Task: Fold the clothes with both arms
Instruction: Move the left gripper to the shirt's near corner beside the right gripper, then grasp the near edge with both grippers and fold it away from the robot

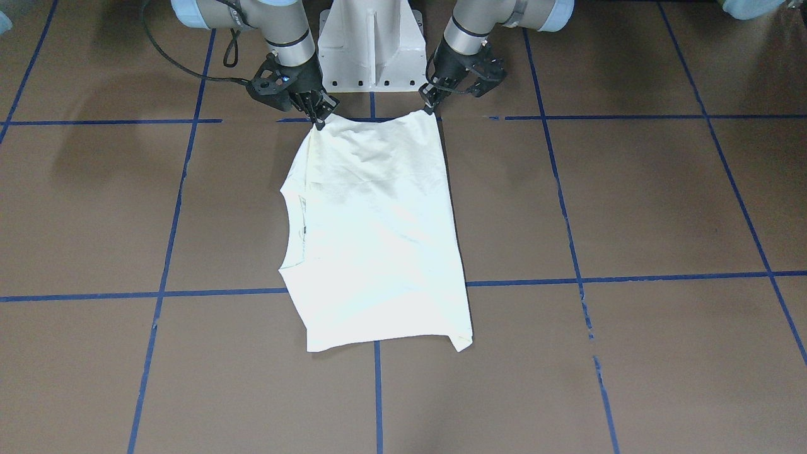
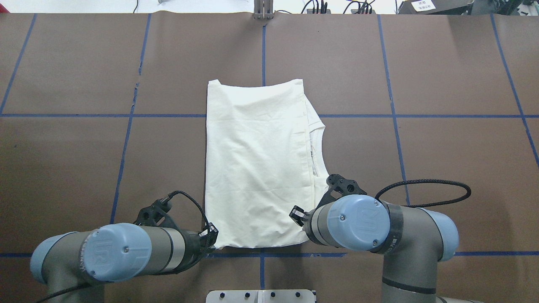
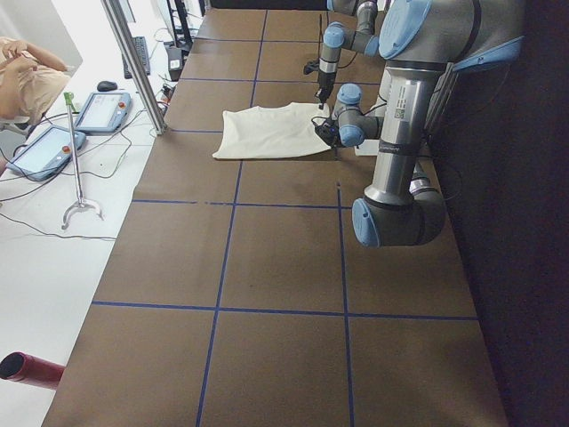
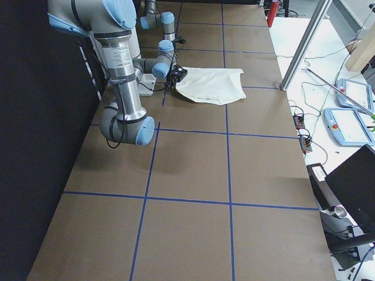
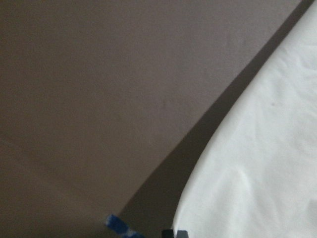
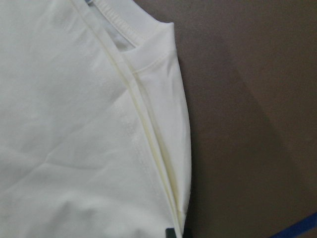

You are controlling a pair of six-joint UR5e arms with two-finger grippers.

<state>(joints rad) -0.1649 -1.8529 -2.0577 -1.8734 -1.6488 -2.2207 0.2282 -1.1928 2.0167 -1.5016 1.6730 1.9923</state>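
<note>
Now | both jaws pinch T-shirt (image 1: 378, 239) robot-side corners | table (image 1: 630, 208) wide around

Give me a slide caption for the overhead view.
Left claw and right claw grip the near corners of a folded cream T-shirt on the blue-gridded brown table.

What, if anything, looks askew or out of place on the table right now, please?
Only the T-shirt fold: the top layer stops short on the robot's right, so the collar side sticks out beyond it. Nothing looks spilled or damaged.
</note>
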